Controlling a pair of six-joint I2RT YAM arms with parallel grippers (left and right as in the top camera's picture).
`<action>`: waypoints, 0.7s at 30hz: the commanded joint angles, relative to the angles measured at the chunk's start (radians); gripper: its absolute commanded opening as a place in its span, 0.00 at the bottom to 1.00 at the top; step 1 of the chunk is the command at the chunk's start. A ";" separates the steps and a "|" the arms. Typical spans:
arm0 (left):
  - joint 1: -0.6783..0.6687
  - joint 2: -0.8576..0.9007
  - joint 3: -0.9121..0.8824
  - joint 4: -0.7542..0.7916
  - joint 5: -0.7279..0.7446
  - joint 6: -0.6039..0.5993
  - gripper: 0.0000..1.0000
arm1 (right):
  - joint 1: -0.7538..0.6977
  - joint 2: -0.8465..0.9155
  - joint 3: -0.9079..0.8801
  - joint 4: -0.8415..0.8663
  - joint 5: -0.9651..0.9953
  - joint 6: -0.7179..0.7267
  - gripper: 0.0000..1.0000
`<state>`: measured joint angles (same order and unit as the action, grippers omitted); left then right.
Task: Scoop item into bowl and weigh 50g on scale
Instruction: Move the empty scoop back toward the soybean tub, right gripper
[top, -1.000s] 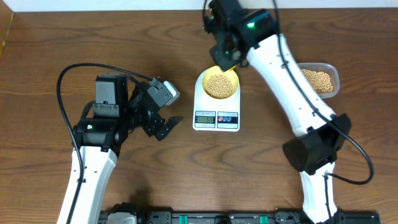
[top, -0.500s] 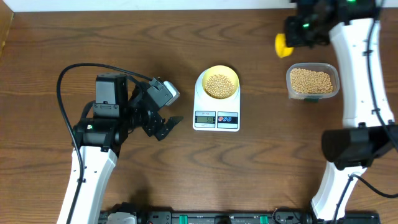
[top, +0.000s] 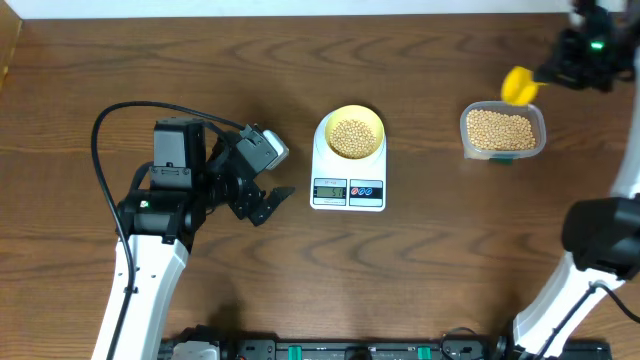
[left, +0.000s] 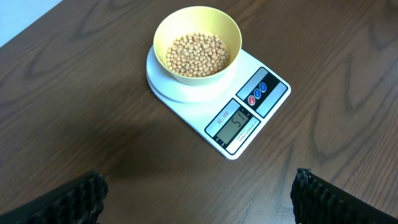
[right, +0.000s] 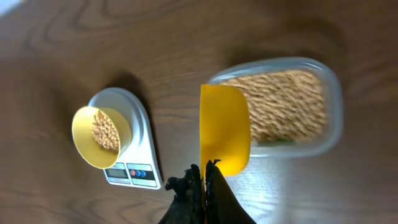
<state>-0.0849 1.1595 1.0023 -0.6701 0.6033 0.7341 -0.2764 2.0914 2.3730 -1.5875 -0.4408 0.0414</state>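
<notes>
At frame left, your left gripper (left: 199, 205) stands spread wide, grasping nothing, apart from the scale (top: 348, 180) at centre. Upper right, your right gripper (right: 204, 171) is clenched on the scoop (top: 519, 85) by the container (top: 465, 130). The bowl (top: 354, 109) sits on the scale, holding beans (top: 352, 138).

Tan beans (left: 198, 53), pale yellow bowl (left: 232, 32), white scale (left: 185, 94), brown wood-grain table (left: 93, 124); blurred scoop (right: 224, 127) seems yellow.
</notes>
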 joint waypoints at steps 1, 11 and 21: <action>0.006 0.004 0.017 0.000 0.006 0.006 0.96 | -0.061 -0.025 -0.049 0.003 -0.099 -0.016 0.01; 0.006 0.004 0.017 0.000 0.006 0.006 0.96 | -0.130 -0.025 -0.312 0.086 -0.183 -0.095 0.01; 0.006 0.004 0.017 0.000 0.006 0.006 0.96 | -0.104 -0.025 -0.377 0.170 -0.216 -0.095 0.01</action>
<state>-0.0849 1.1595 1.0023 -0.6701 0.6033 0.7341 -0.3985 2.0911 2.0014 -1.4193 -0.6262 -0.0372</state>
